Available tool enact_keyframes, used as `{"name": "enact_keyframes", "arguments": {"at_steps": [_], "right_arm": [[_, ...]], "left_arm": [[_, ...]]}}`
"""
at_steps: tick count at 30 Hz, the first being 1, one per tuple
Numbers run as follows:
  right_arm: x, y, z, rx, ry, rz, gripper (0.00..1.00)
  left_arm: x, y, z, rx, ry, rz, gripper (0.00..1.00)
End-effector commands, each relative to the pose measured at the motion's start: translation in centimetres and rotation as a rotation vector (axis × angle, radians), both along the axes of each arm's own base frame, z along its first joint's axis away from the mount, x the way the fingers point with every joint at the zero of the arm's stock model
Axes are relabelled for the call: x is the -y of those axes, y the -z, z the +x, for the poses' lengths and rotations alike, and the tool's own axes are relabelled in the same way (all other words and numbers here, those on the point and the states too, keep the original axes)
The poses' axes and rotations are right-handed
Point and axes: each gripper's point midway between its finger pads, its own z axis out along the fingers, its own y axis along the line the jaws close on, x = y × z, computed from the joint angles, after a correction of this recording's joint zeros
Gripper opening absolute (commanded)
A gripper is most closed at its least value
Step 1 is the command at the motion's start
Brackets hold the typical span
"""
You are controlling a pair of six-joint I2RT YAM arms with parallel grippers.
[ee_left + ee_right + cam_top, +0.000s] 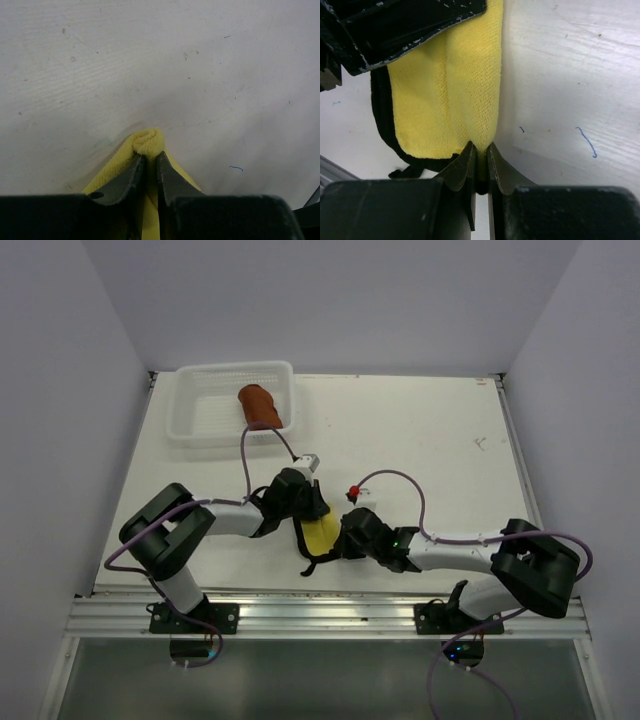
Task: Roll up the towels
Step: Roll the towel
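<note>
1 rolled rust-brown towel (260,406) lies in the white basket (210,412).

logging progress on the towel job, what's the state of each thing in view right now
white basket: upright at the far left of the table
rust-brown towel: rolled up, sitting in the right end of the white basket
yellow towel: not rolled yet, a fold along one edge pinched up at two spots
left end effector: shut on the yellow towel
right end effector: shut on the yellow towel
</note>
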Motion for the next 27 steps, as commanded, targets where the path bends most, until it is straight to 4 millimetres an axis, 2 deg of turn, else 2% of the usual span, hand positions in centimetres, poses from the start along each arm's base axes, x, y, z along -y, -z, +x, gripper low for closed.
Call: {"name": "enact_keyframes", "arguments": {"at_steps": [1,2,5,11,20,26,27], "right_arm": [[2.3,-0.3,0.4,0.055,-0.016,-0.127,0.00],[3.0,-0.2,0.6,0.066,-0.009,-0.165,0.00],[3.5,-0.8,0.9,0.094,-0.025,-0.207,0.00],[3.6,-1.0,1.1,0.106,-0.033,-0.227,0.00],[3.9,-0.8,1.0,0.108,-0.031,-0.247,0.00],[4.0,-1.7,1.3,0.190,-0.050,-0.349,0.00],[3.4,-2.1,1.2,0.204,-0.065,-0.354,0.00]], "left_arm": [[-1.4,-1.3,2.1,0.049,-0.070,0.079,0.18],[-1.3,-1.5,2.3,0.055,-0.070,0.078,0.20],[-1.2,-2.1,2.8,0.062,-0.072,0.087,0.24],[-1.4,-3.1,3.6,0.084,-0.087,0.101,0.27],[-3.7,-2.7,4.1,0.075,-0.144,0.194,0.29],[-4.5,-6.1,4.9,0.089,-0.222,0.171,0.33],[-4.5,-7.1,5.0,0.104,-0.229,0.157,0.34]]}}
